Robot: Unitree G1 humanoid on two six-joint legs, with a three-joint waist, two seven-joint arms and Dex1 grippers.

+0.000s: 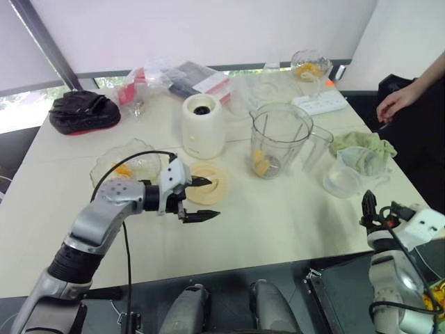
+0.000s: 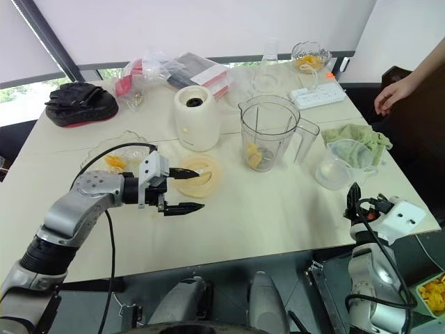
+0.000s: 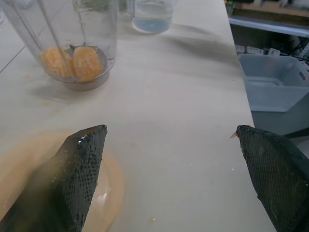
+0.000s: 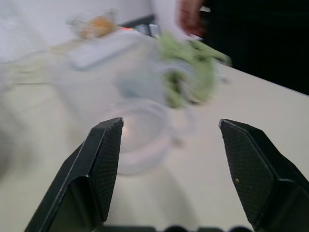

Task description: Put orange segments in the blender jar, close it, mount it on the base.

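The clear blender jar [image 1: 279, 136] stands uncovered mid-table with two orange segments [image 3: 72, 63] at its bottom. Left of it stands the cream-white base [image 1: 202, 126] with its dark socket on top. My left gripper [image 1: 212, 198] hovers open well above the table, its far finger above the flat cream-yellow lid [image 1: 211, 186], pointing toward the jar with nothing between its fingers. More orange segments [image 1: 122, 170] lie in a scalloped glass bowl [image 1: 142, 161] behind that arm. At the table's front right corner my right gripper [image 4: 170, 122] stands open and empty, facing a clear measuring cup [image 1: 350, 175].
A green cloth [image 1: 363, 144] lies behind the measuring cup. A person's hand [image 1: 393, 103] rests at the table's right edge. At the back sit a white power strip [image 1: 319, 104], a glass bowl with fruit [image 1: 309, 65], plastic bags [image 1: 174, 78] and a black bundle [image 1: 83, 111].
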